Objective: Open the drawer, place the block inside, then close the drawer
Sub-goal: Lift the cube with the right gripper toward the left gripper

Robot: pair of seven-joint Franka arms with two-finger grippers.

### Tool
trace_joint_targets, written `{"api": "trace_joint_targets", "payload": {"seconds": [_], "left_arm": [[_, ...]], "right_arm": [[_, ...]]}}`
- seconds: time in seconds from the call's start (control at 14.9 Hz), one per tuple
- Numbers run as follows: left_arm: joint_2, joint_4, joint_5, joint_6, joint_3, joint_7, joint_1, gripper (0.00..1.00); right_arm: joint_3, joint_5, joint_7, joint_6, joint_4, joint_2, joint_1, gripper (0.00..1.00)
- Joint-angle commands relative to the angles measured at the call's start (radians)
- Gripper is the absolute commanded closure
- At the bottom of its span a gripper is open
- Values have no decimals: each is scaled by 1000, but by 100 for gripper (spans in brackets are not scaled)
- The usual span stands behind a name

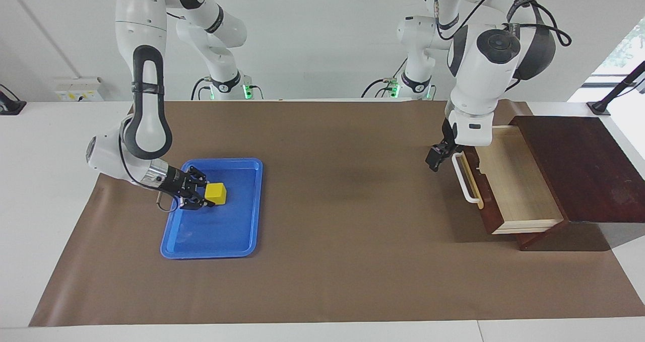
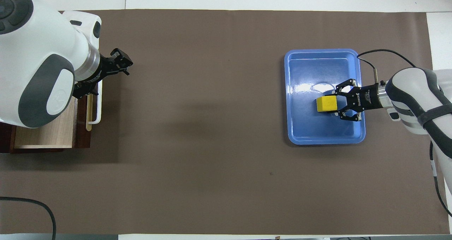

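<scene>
Brown mat (image 1: 327, 206) covers most of the table (image 1: 50, 145); the wide middle stretch between tray and drawer is bare. Blue plastic tray (image 1: 242, 231) sits toward the right arm's end, fully on the mat, short of its edges. Wooden box (image 1: 584, 165) sits at the left arm's end, partly off the mat's edge. Its drawer (image 1: 514, 186) is pulled out toward the table's middle, pale interior showing, nothing visible in it.

Right arm is bent low, forearm nearly level, reaching over the tray. Right gripper (image 1: 200, 193) has its fingers spread, one on each side of the yellow block (image 1: 216, 193), holding it. Block is on the tray floor, mid-tray.

Left arm hangs down from above the drawer front. Left gripper (image 1: 437, 158) is just beside the upper end of the white bar handle (image 1: 466, 183), apart from it, fingers open, holding nothing.
</scene>
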Motion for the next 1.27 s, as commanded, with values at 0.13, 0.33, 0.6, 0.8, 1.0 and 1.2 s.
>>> {"api": "trace_joint_targets", "payload": {"seconds": [0.13,0.33,0.6,0.8,1.0,1.2], "left_arm": [[-38,-6,-85,-30,3,-253,27,0],[-41,-12,-84,-26,3,-386,25,0],[-41,-12,-84,-12,3,-561,16,0],[-41,-9,-84,8,0,-734,11,0],[-40,-14,-88,53,-8,-919,7,0],[-31,-12,-88,121,-8,-1103,-28,0]], "right_arm": [[2,6,31,-160,186,19,-9,100],[5,-6,275,-186,307,11,95,100],[12,11,440,-170,398,13,247,100],[15,46,636,-76,430,10,377,100],[14,34,799,36,430,3,509,100],[15,32,851,74,425,5,606,100]]}}
